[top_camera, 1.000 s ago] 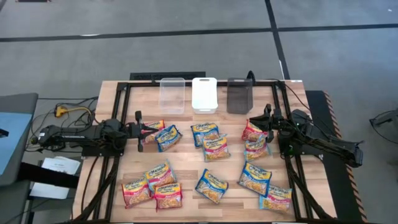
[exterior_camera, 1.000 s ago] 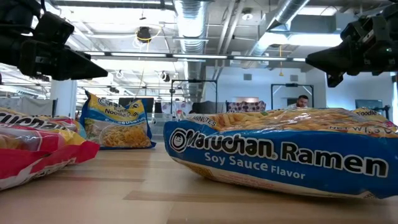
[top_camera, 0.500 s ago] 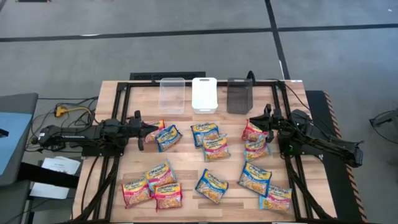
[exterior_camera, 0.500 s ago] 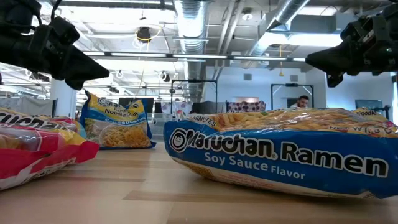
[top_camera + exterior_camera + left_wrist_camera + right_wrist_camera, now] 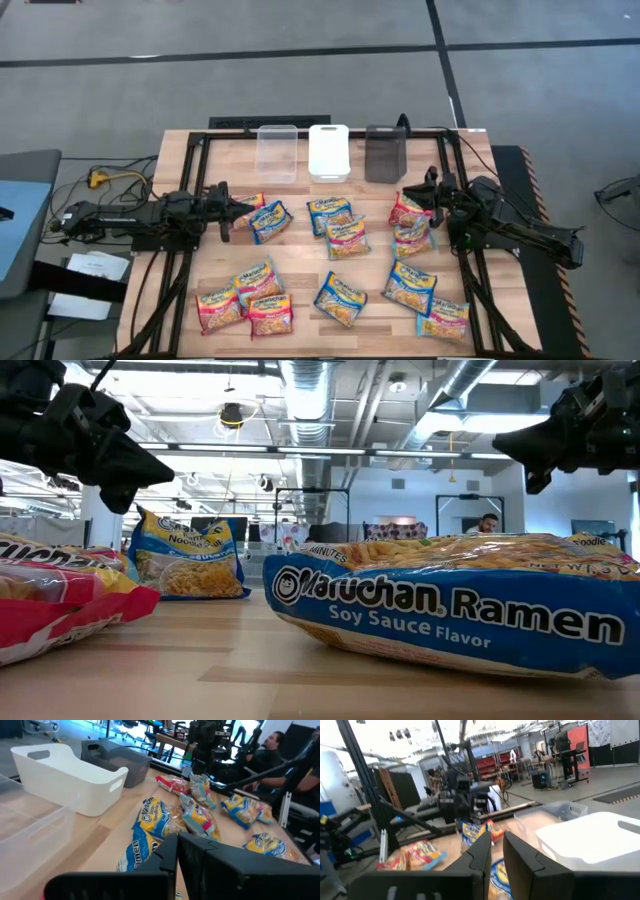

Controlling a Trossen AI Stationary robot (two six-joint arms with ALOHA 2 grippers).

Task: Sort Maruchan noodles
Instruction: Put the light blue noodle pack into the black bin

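Several Maruchan noodle packets lie flat and scattered on the wooden table (image 5: 300,260), with blue, pink or orange trim. One blue packet (image 5: 270,222) and a pink one (image 5: 248,208) lie just beyond my left gripper (image 5: 237,207), which hovers level above the table's left side, shut and empty (image 5: 177,851). My right gripper (image 5: 408,194) hovers at the right above a pink packet (image 5: 408,211). Its fingers (image 5: 497,845) stand a narrow gap apart with nothing between them. In the low view a blue Soy Sauce packet (image 5: 450,610) fills the foreground.
Three bins stand in a row at the table's far edge: clear (image 5: 277,152), white (image 5: 329,151) and dark grey (image 5: 384,153). A black frame (image 5: 190,150) rims the table. A person (image 5: 272,742) sits in the room beyond the right side.
My left gripper has rolled about its own long axis while staying in place, fingers still shut. My right gripper has tipped its fingertips slightly upward. No packet has moved.
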